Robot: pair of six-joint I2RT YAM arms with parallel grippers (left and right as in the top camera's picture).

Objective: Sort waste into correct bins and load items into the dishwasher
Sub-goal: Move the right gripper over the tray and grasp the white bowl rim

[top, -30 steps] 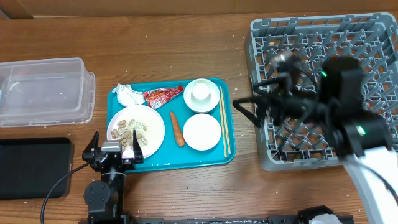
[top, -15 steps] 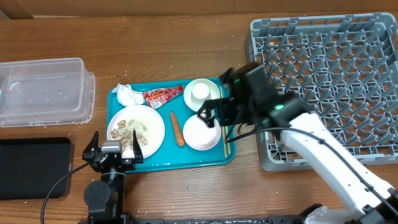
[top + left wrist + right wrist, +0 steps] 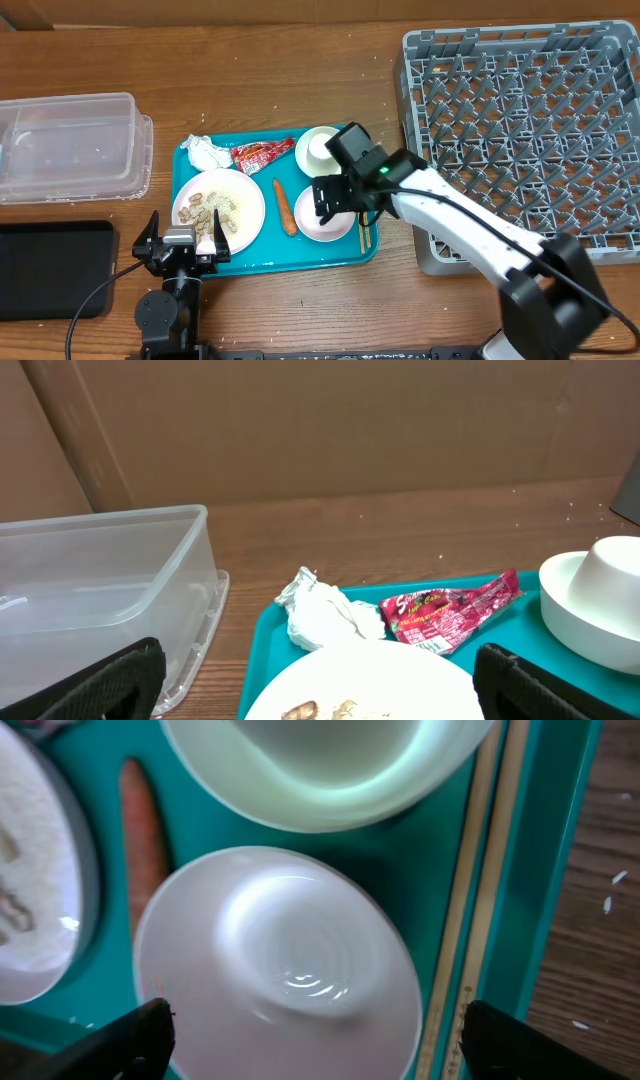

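- The left gripper (image 3: 184, 232) sits at the lower left of the overhead view, at the near edge of the teal tray (image 3: 300, 262). Its fingers are spread wide and hold nothing.
- The flat black tray (image 3: 55, 270) lies at the far lower left, well apart from the teal tray.
- The round white plate (image 3: 252, 200) is on the left half of the teal tray, just beyond the left gripper. Pale food scraps (image 3: 212, 208) lie on it.
- The orange carrot stick (image 3: 285, 207) lies on the teal tray between the plate and the lower white bowl (image 3: 322, 222).
- The right gripper (image 3: 335, 198) hangs over that lower bowl at frame centre. In the right wrist view its fingertips stand wide apart on either side of the bowl, gripping nothing.
- The wooden chopsticks (image 3: 358, 170) lie side by side along the tray's right edge, just beside both bowls.
- The upper white bowl (image 3: 303, 150) is at the tray's far right, with the small white cup (image 3: 322, 148) inside it.
- The red snack wrapper (image 3: 262, 154) lies just left of that bowl.
- The crumpled white napkin (image 3: 205, 152) is in the tray's far left corner, touching the wrapper's end.
- The clear plastic tub (image 3: 140, 150) stands at the left edge of the frame, beside the tray.
- The grey dish rack (image 3: 520, 100) fills the upper right.
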